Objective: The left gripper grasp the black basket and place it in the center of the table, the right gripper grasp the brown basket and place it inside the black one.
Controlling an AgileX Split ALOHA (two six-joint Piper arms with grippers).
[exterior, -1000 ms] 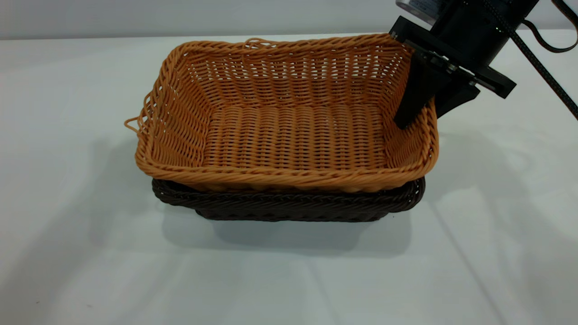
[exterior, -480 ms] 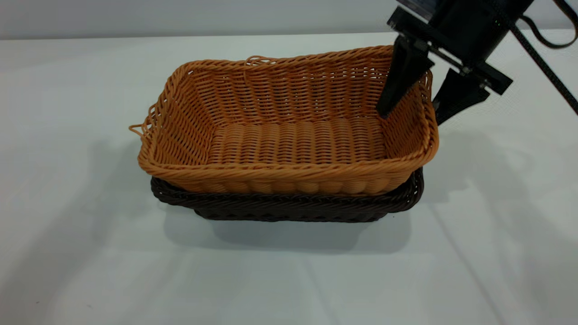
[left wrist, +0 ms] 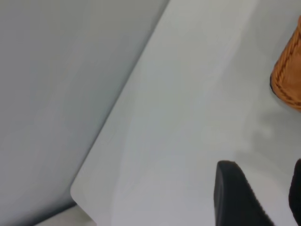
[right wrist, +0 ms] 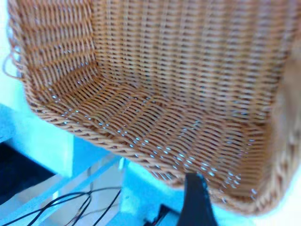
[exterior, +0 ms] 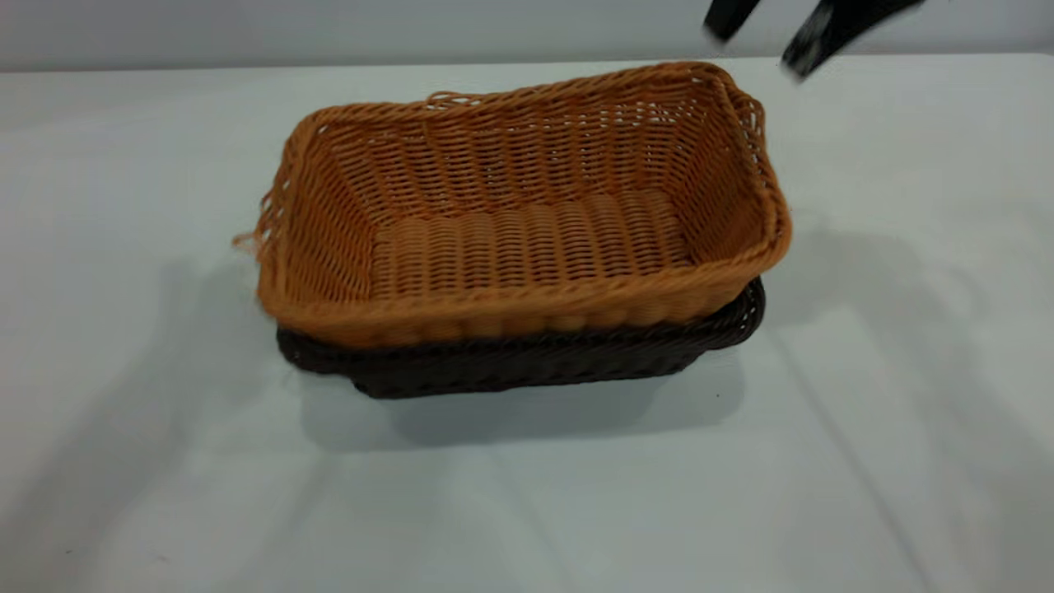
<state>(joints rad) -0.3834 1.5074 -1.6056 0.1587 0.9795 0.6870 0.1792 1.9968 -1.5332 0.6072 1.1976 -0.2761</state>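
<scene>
Pale grey-white matte tabletop fills the scene, a plain grey wall behind its far edge; and right in the middle of it sits the stack. Rectangular near-black woven wicker basket is down flat on the tabletop, only its braided rim and a strip of wall showing; nested inside it is the rectangular orange-tan woven wicker basket, flared sides and braided rim riding above the dark rim, loose strand loops poking out at its left end; it sits a little askew, right end looking slightly higher than the left, so I judge it not fully settled level.

Right gripper is up at the far right, above and clear of the tan basket; its two slim dark fingers stand apart, jaws spread with nothing between them; the right wrist view looks down into the tan basket's empty weave with one fingertip at the edge.

Left gripper is off to the left over bare tabletop, well apart from the baskets; jaws parted with a gap showing, holding nothing; a corner of the tan basket just peeks into its view.

By my reading both placements are done; all that is left is for the arms to retire.
</scene>
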